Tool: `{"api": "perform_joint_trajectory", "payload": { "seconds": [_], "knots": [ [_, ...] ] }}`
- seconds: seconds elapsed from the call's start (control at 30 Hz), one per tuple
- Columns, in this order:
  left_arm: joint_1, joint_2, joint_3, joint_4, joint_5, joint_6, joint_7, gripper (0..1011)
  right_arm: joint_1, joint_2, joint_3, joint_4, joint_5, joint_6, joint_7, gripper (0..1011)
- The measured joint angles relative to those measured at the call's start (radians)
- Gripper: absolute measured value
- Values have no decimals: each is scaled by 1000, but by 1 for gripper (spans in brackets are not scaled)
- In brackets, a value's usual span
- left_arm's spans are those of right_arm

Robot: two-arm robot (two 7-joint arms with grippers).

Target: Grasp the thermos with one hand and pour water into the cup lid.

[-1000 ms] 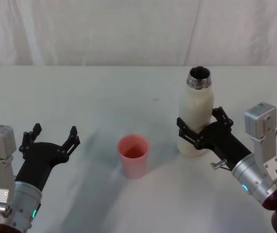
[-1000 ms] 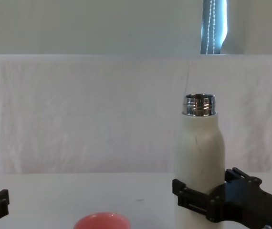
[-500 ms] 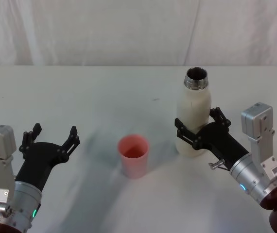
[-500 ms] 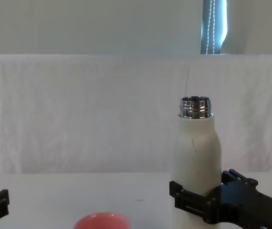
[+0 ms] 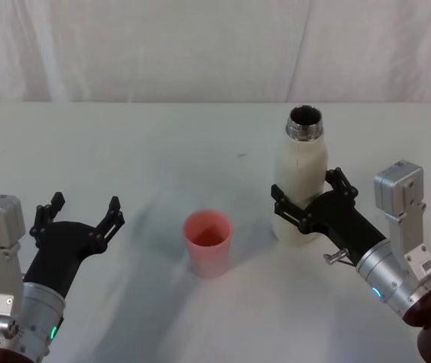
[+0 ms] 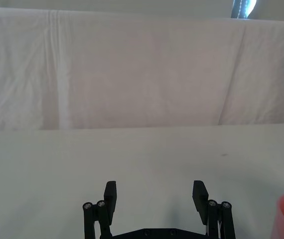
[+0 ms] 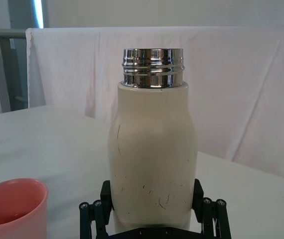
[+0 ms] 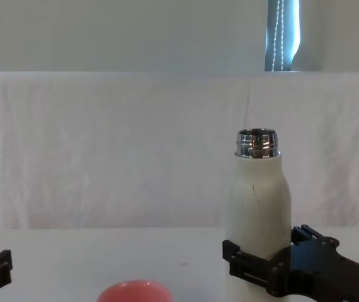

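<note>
The table (image 5: 125, 151) carries the thermos (image 5: 300, 181), upright and uncapped, on its right half. The right gripper (image 5: 306, 203) clamps the thermos's lower body, fingers pressed against both sides. Left of the thermos stands the pink cup lid (image 5: 208, 242), mouth up. Farther left, the left gripper (image 5: 79, 215) hovers with fingers spread.
</note>
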Motion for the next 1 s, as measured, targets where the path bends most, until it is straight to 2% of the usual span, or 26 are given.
{"api": "perform_joint_trajectory", "payload": {
  "seconds": [0.43,0.57,1.0],
  "knots": [
    [0,0,0,0,0,0,0,1001,0,0,0,1,1,-1,0,951],
    [0,0,0,0,0,0,0,1001,0,0,1,1,2,-1,-1,1003],
    [0,0,0,0,0,0,0,1001,0,0,0,0,2,-1,-1,1003]
  ]
}}
